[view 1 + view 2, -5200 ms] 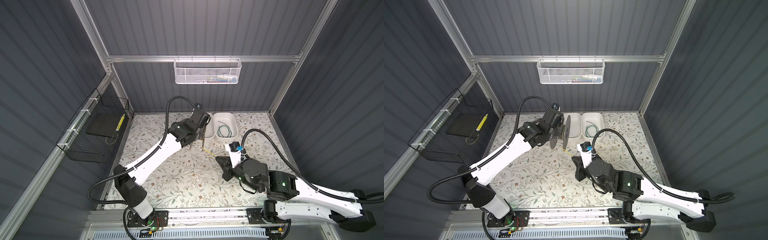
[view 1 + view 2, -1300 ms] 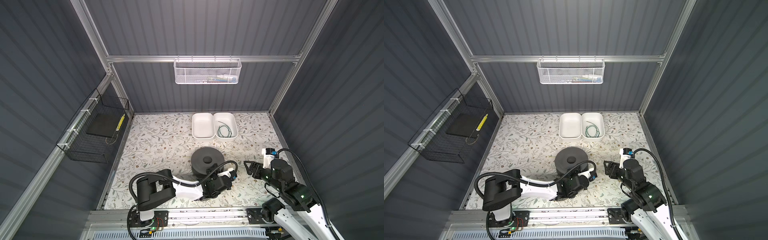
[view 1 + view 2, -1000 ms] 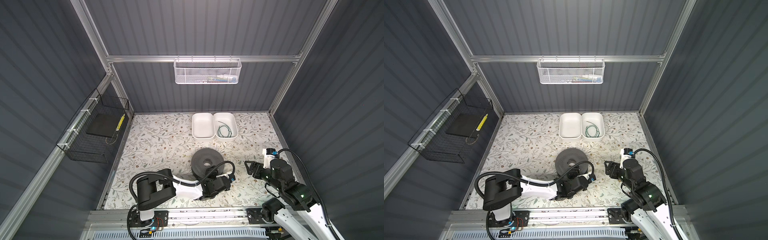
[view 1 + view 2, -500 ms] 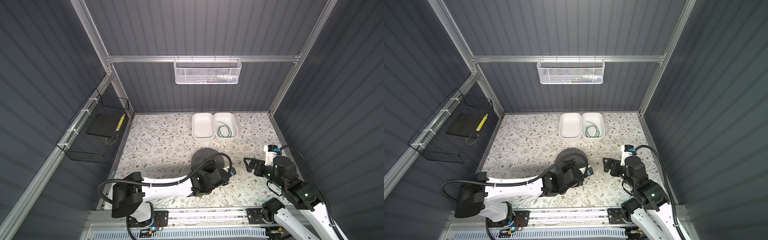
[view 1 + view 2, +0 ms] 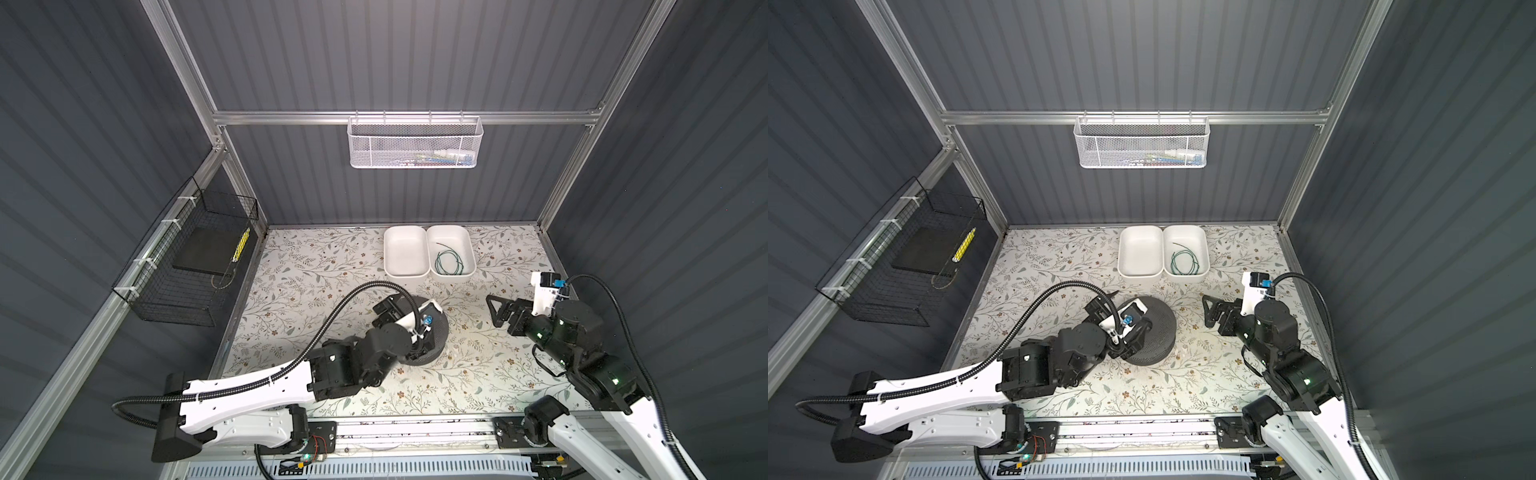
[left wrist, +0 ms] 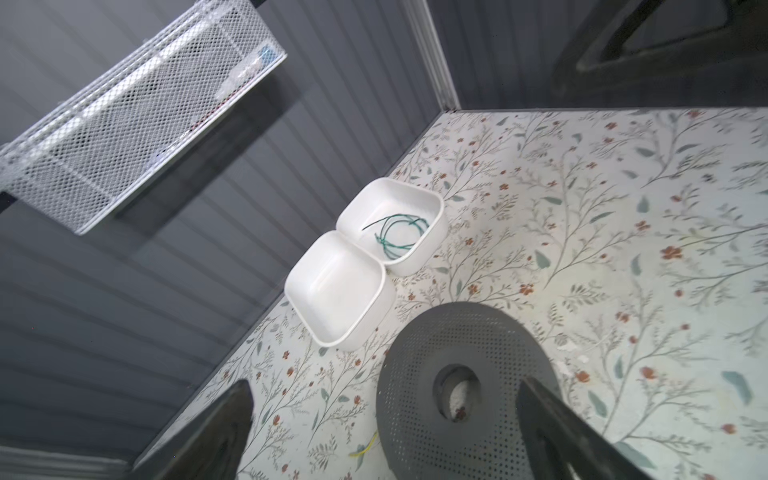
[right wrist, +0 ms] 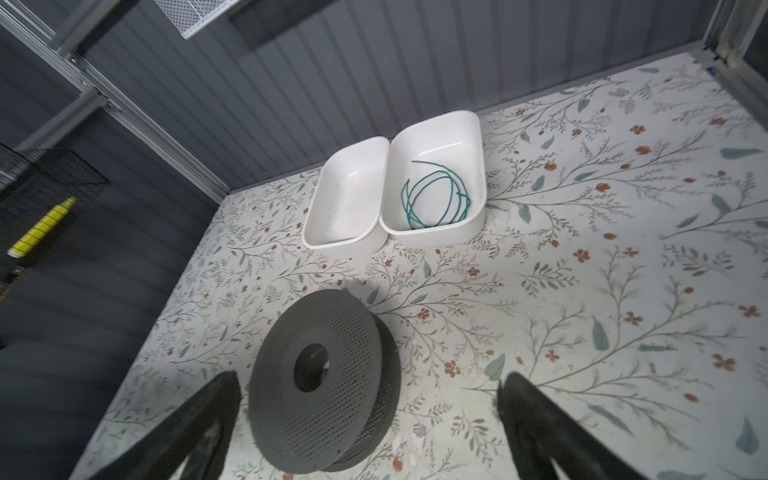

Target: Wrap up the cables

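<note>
Dark grey and perforated, a spool [image 5: 1158,328] lies flat near the middle of the floral table [image 5: 311,282], with its hub hole facing up. The left gripper [image 5: 1119,323] hangs over the spool's left part with its jaws spread wide and nothing between them. In the left wrist view its two dark fingers [image 6: 216,432] stand far apart on either side of the spool's rim, and whether they touch the spool cannot be told. The right gripper [image 5: 494,311] is to the right of the spool and apart from it, above the table, with its jaws also spread wide and empty. The green cable [image 5: 448,262] lies as a loose coil inside the right white bin [image 5: 453,275]. That bin sits at the far side of the table, touching the empty left white bin [image 5: 405,274]; both bins are well apart from either gripper. Of the yellow cable [image 6: 365,448], only a short piece shows in the left wrist view, on the table just beside the spool's rim. The rest of it is hidden, and neither top view shows it.
</note>
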